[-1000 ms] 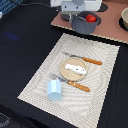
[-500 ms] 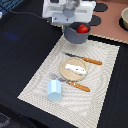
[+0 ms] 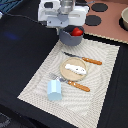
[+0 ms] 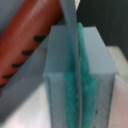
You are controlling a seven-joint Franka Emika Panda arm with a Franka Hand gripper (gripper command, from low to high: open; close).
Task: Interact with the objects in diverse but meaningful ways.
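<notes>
Gripper over half-hidden small red tomato

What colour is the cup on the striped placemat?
Pale blue plastic cup, clearest in the exterior view.

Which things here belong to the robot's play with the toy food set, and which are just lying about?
Part of the job:
robot gripper
grey pot
small red tomato
brown sausage stick
white flat piece

Just lying about:
striped cloth placemat
wooden-handled knife
wooden-handled fork
round wooden plate
pale blue cup
</notes>
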